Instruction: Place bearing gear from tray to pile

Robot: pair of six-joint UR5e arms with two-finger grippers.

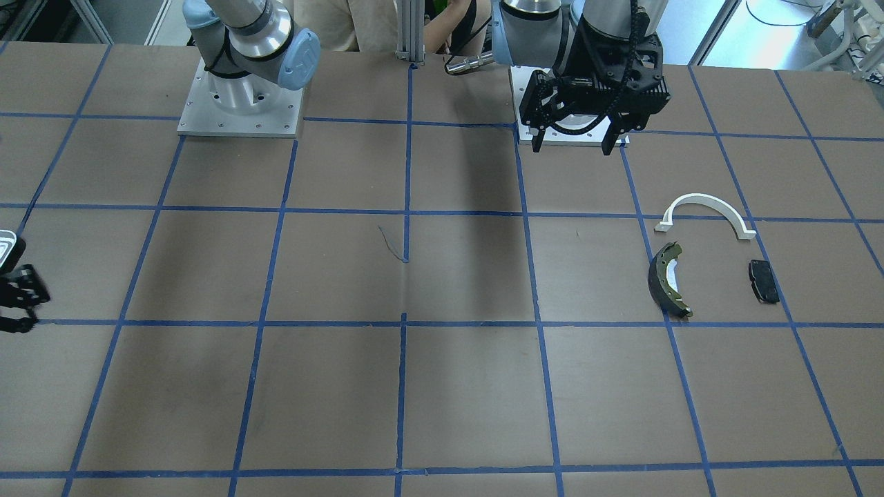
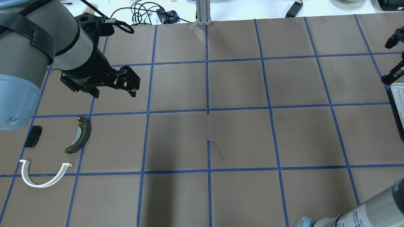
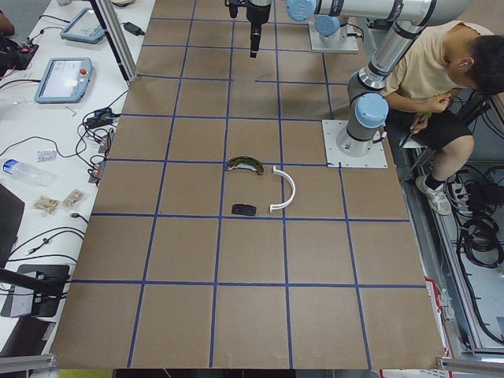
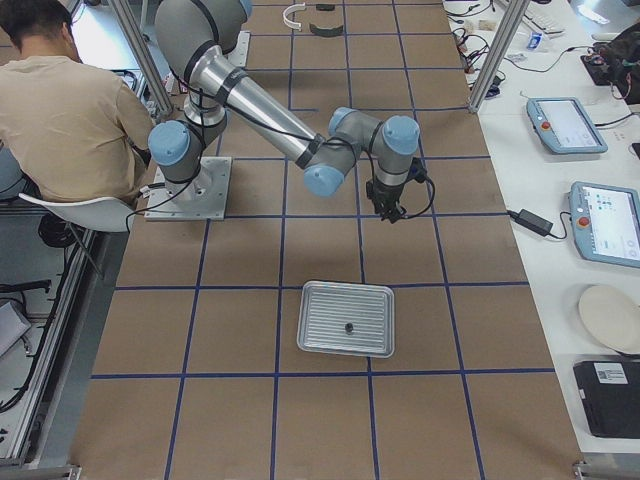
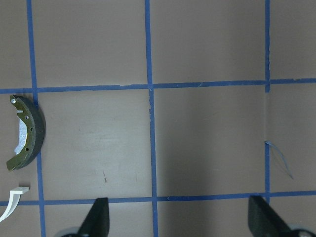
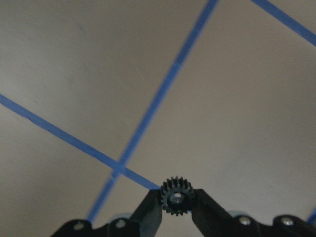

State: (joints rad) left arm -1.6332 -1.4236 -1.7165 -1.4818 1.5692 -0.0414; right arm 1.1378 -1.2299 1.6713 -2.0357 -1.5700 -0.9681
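Observation:
My right gripper (image 6: 177, 198) is shut on a small black toothed bearing gear (image 6: 176, 195), pinched between its fingertips above the brown table. In the exterior right view it (image 4: 388, 212) hangs beyond the ridged tray (image 4: 318, 340), which holds one small dark part (image 4: 348, 327). A corner of the tray shows in the overhead view (image 2: 396, 91). The pile lies at the far end: white arch (image 2: 44, 181), brake shoe (image 2: 79, 135), black brake pad (image 2: 33, 136). My left gripper (image 2: 113, 93) is open and empty, raised beside the pile.
The arm bases (image 1: 238, 103) stand at the table's robot side. A person (image 4: 60, 110) sits behind them. Tablets (image 4: 565, 122) and cables lie on the white side bench. Blue tape lines grid the brown table (image 1: 414, 386).

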